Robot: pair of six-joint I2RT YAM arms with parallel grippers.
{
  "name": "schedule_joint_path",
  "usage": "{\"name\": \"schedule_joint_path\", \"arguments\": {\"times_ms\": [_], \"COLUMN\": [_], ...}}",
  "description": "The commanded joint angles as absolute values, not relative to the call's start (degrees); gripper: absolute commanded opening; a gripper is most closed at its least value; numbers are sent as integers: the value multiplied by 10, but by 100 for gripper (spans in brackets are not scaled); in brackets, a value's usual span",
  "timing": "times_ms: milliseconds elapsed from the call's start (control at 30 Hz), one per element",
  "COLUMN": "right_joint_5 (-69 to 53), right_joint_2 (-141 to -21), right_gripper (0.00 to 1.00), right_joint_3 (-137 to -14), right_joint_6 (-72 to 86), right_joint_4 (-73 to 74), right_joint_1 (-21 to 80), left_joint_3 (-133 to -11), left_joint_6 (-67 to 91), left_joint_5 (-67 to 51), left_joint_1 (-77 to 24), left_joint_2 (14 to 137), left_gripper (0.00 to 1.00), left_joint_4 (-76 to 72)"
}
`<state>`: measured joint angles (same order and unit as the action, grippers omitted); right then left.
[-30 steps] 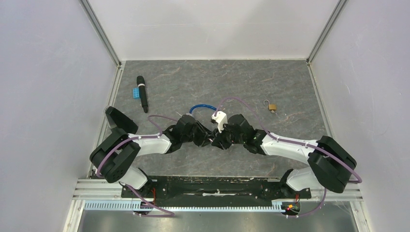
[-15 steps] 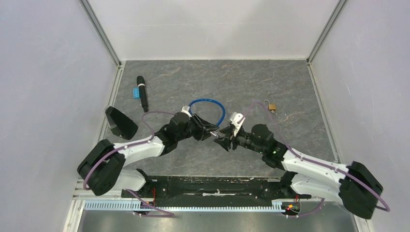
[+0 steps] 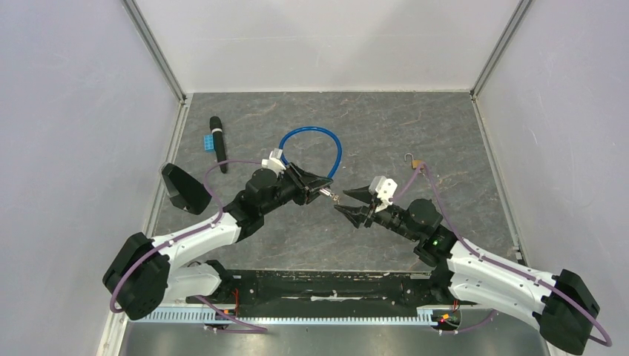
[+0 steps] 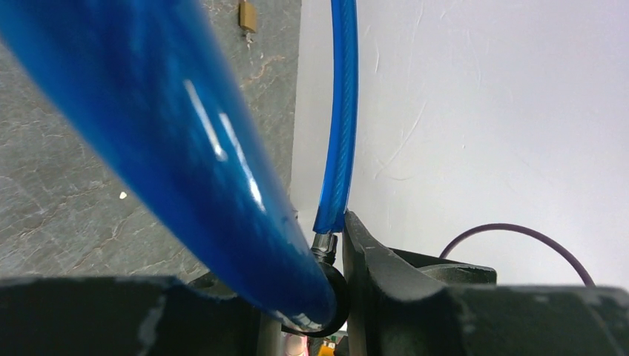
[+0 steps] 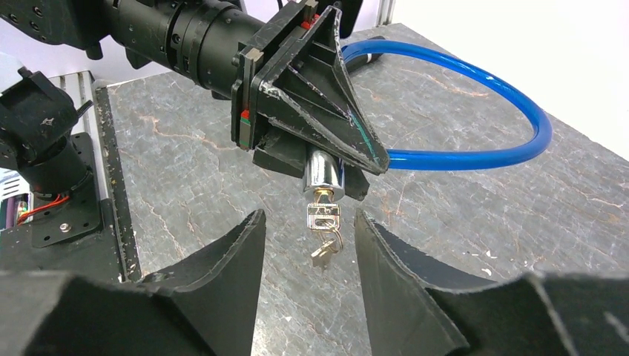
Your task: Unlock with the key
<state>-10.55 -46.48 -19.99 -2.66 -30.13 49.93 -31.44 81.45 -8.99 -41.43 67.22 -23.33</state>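
Observation:
My left gripper [image 3: 320, 187] is shut on the silver barrel [image 5: 323, 173] of a cable lock and holds it above the table. The lock's blue cable loop [image 3: 311, 141] arches behind it, and fills the left wrist view [image 4: 185, 156]. A key [image 5: 323, 216] sits in the barrel's end, with a second key hanging from its ring. My right gripper [image 3: 350, 202] is open, and its fingertips [image 5: 248, 230] flank the key without touching it. The key shows as a small glint [image 3: 334, 197] between the two grippers.
A small brass padlock [image 3: 417, 163] lies at the right of the grey table, and shows in the left wrist view [image 4: 247, 15]. A black microphone [image 3: 218, 142] and a blue block [image 3: 211, 141] lie at the back left.
Both arms have risen higher above the table. The left gripper lifted the lock, and the blue loop now shows in full. The right gripper turned and faces the key.

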Motion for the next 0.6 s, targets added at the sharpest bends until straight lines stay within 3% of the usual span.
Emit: {"name": "schedule_joint_path", "arguments": {"times_ms": [0,333,567], "right_joint_5": [-116,-135,-142], "right_joint_2": [-464,-511,-526], "right_gripper": [49,45,33], "right_joint_3": [-202,-222,-229], "right_joint_6": [-38,-47,-45], "right_joint_4": [-336,-351,-368], "right_joint_1": [501,500,501], "left_joint_3": [-334,-328,-328], "left_joint_6": [779,773,766], "left_joint_5": [-92,-94,-99], "left_joint_1": [-414,-414,-414], "left_joint_2": [653,642,638], "left_gripper": [2,2,2], "left_joint_4": [-316,-324,-330]}}
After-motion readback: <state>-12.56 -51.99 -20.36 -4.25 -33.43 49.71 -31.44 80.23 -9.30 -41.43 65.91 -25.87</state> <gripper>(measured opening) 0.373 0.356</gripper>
